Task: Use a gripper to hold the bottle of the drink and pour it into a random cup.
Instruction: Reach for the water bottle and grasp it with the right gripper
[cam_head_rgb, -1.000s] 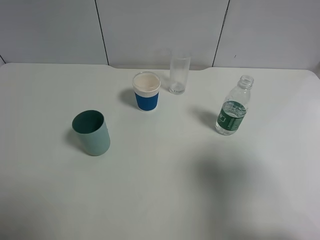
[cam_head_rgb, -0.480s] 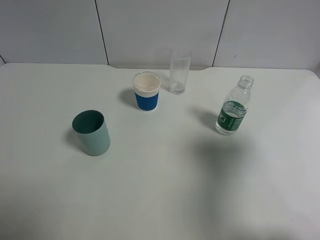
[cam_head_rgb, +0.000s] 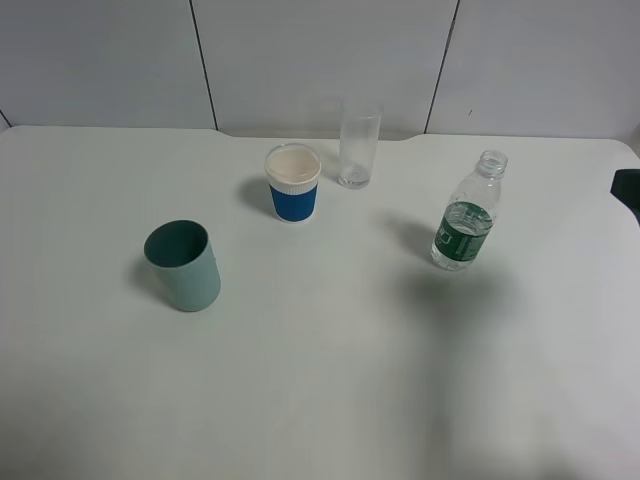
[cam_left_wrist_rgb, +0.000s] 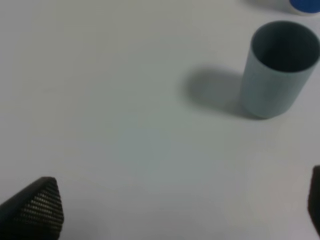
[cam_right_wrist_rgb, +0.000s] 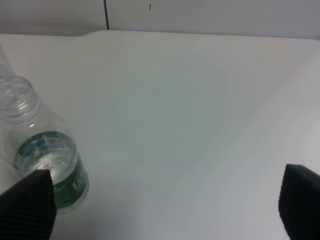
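- The bottle stands upright and uncapped on the right of the white table.
- The right gripper is spread wide and empty, near the bottle (only a dark edge of that arm shows from above).
- The left gripper is also spread, near a teal cup.

The high camera is looking steeply down across the whole desk toward the back wall. The left wrist camera is riding low, facing out between the left fingers at the green cup ahead of them. The right wrist camera is facing past the right fingers, the bottle just beyond one tip. The high view is sharing both the cup and the bottle.
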